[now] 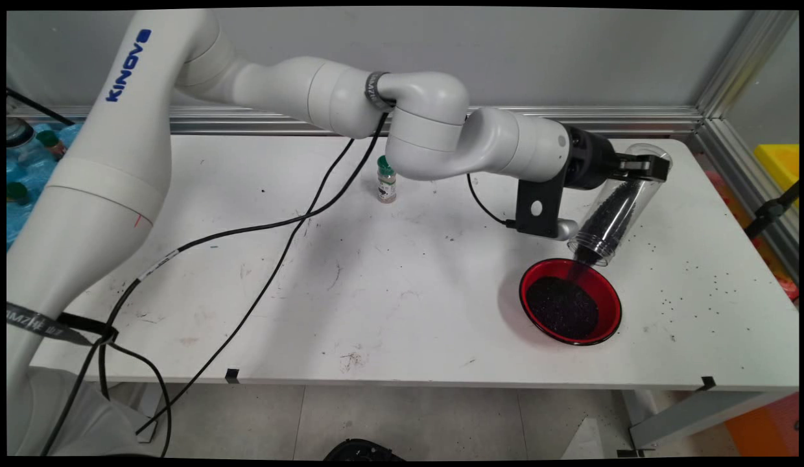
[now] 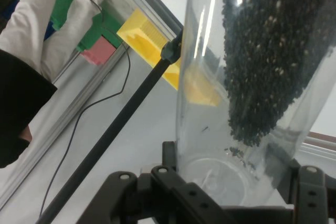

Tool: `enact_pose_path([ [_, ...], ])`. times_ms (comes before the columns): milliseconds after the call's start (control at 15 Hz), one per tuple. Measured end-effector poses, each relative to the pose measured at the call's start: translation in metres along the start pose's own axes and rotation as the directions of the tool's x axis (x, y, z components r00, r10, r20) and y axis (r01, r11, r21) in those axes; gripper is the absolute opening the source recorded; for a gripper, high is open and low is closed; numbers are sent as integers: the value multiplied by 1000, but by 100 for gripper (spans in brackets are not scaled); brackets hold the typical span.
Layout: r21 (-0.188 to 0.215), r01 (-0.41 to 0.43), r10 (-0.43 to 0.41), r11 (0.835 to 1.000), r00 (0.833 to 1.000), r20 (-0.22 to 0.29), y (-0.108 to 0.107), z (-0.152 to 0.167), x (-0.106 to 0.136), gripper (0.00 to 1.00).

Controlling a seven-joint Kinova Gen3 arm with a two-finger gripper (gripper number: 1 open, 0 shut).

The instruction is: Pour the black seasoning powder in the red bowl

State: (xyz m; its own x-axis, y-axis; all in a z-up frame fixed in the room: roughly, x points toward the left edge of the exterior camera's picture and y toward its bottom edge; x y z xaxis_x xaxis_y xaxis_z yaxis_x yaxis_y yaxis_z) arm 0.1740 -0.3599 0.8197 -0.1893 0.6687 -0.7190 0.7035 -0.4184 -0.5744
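My gripper (image 1: 642,166) is shut on a clear plastic cup (image 1: 614,204) near the table's right side. The cup is tipped mouth-down and to the left, and small black beads slide along its lower wall and fall from its mouth. Directly under the mouth stands a red bowl (image 1: 609,290) with a heap of the black beads (image 1: 562,306) in it. In the hand view the clear cup (image 2: 210,103) fills the right half, with the black beads (image 2: 262,66) lying against its right wall and the gripper's black linkage around its base.
A small bottle with a green cap (image 1: 386,180) stands upright at the table's middle back, just below the arm. Black cables (image 1: 272,259) hang across the table's left half. Stray black beads (image 1: 707,272) lie scattered right of the bowl. A yellow bin (image 1: 779,162) sits off the table's right end.
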Motion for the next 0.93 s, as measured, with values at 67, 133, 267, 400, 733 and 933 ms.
enact_pose_path([
  [67,0,0,0,1000,1000,0,0,0,0,0],
  [133,0,0,0,1000,1000,1,0,0,0,0],
  [267,0,0,0,1000,1000,2,-1,0,1,0],
  [400,0,-2,2,1000,1000,3,-1,0,1,0],
  [733,1,-18,18,1000,1000,3,-2,1,1,0],
  [933,1,-30,30,1000,1000,3,-3,1,1,0],
])
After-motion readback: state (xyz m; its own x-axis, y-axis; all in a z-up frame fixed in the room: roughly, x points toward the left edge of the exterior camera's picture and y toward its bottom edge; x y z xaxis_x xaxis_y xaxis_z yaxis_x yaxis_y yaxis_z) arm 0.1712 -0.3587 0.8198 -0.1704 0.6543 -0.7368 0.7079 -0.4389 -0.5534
